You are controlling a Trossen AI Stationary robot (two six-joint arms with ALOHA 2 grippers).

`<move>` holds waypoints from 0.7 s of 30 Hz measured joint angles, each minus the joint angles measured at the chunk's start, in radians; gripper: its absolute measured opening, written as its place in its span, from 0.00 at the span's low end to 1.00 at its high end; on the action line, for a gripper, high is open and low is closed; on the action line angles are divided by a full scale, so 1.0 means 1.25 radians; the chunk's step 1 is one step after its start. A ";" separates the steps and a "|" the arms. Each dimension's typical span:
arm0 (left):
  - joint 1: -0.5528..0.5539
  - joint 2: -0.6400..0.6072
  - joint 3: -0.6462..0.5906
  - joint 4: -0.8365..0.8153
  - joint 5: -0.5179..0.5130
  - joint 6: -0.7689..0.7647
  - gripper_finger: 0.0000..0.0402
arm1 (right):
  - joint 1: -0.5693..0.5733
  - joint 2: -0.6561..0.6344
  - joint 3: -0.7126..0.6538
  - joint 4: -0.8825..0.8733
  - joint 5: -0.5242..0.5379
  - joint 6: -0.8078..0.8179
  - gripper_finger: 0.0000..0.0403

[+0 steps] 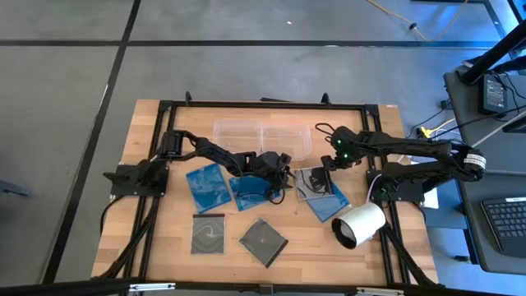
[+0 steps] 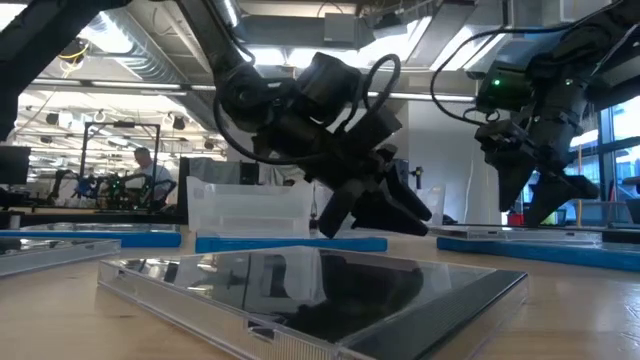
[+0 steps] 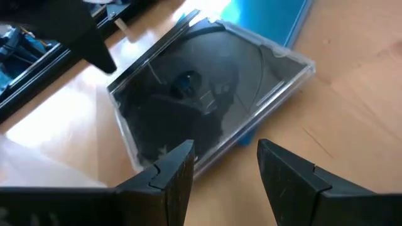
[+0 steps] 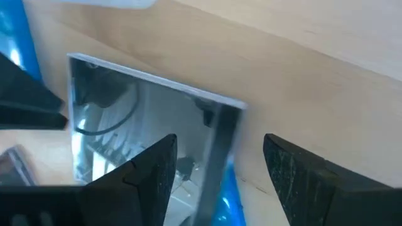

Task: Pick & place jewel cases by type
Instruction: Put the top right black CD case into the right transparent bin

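A dark jewel case (image 3: pixel 201 94) lies flat on a blue jewel case (image 1: pixel 333 204) at the table's right middle. My left gripper (image 3: pixel 220 154) is open and low, slanting down at the dark case's left edge. My right gripper (image 4: pixel 220 143) is open above the same case (image 4: pixel 144 125), with the case's far right edge between its fingers. Two more blue cases (image 1: pixel 207 185) (image 1: pixel 245 196) lie flat left of centre. Two dark cases (image 1: pixel 207 234) (image 1: pixel 263 241) lie flat near the front edge.
Two clear tubs (image 1: pixel 261 131) stand side by side at the far middle. A white cylinder (image 1: pixel 359 224) lies on its side at the right, near the stacked cases. Bare wood shows between the front cases and the cylinder. A person sits in the room beyond (image 2: pixel 145 160).
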 joint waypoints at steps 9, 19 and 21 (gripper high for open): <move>0.002 0.001 0.006 -0.007 -0.001 -0.003 0.42 | -0.046 0.079 0.000 0.048 -0.068 -0.057 0.59; 0.002 0.002 0.006 -0.008 -0.001 -0.015 0.42 | -0.051 0.112 0.000 0.114 -0.111 -0.097 0.59; 0.002 0.002 0.006 -0.008 -0.001 -0.015 0.42 | -0.051 0.112 0.000 0.140 -0.124 -0.101 0.59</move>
